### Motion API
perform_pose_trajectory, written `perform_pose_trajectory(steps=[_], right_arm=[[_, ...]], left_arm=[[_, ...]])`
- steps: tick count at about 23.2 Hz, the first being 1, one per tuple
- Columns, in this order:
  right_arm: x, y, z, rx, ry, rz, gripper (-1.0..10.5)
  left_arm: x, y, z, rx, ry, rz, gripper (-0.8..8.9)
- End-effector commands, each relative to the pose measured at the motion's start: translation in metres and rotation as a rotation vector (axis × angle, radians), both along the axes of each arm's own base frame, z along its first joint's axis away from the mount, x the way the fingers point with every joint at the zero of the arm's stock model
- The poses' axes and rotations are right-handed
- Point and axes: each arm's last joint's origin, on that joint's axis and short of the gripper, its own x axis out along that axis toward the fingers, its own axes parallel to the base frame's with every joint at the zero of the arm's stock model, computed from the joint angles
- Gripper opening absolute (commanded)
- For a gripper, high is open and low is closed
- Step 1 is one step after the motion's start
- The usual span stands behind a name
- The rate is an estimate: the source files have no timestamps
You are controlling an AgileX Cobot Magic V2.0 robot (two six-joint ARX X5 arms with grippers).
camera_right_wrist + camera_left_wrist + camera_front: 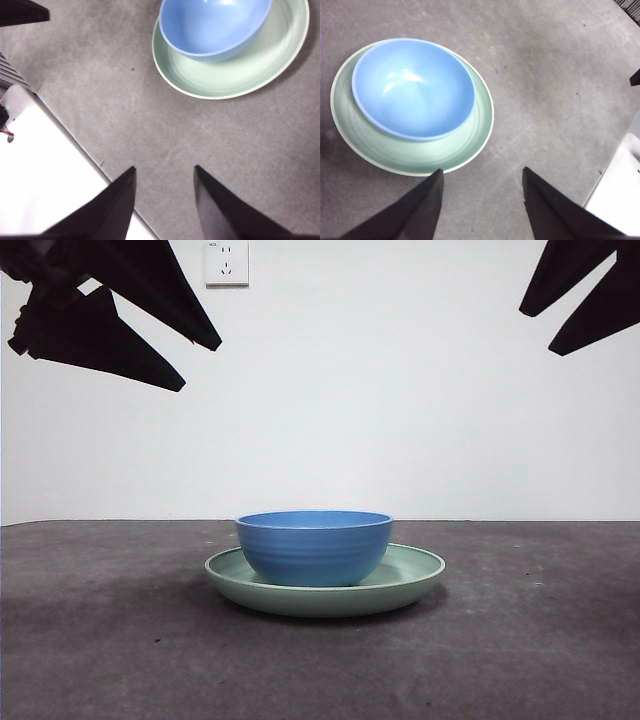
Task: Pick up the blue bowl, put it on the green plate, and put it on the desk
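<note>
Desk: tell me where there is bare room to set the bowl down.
Bare desk lies on both sides of the green plate and in front of it, toward the camera. The only occupied patch is the middle, where the blue bowl sits in the plate. Both claws, left and right, hang open above bare desk, apart from the dishes.

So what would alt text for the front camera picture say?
A blue bowl sits in a wider green plate on a dark desk before a white wall. Two black robot hands hang open in the upper corners, touching nothing.
</note>
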Motion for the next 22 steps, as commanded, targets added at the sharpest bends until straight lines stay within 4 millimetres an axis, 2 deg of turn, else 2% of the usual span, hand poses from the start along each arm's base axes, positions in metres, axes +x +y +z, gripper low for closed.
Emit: perform_pose_trajectory(steps=[1, 12, 14, 16, 22], right_arm=[[0.002, 0.002, 0.0036, -0.007, -0.028, 0.017, 1.8], [0.002, 0.002, 0.0037, -0.006, -0.029, 0.018, 1.8], [0.0016, 0.0018, 0.0033, -0.008, -0.025, 0.02, 1.4], [0.0012, 0.0016, 0.003, -0.015, -0.028, 0.029, 0.1], [0.0016, 0.0018, 0.0034, -0.014, -0.04, 0.035, 0.1]], left_arm=[[0.0009, -0.0027, 0.0022, -0.008, -0.005, -0.009, 2.57], [0.0009, -0.0027, 0.0022, -0.007, -0.005, -0.009, 2.42], [0.0009, -0.0026, 0.0022, -0.007, -0.005, -0.009, 1.67], [0.0009, -0.0027, 0.0022, -0.007, -0.005, -0.009, 0.28], [0.0009, -0.0027, 0.0022, -0.008, -0.006, -0.009, 0.1]])
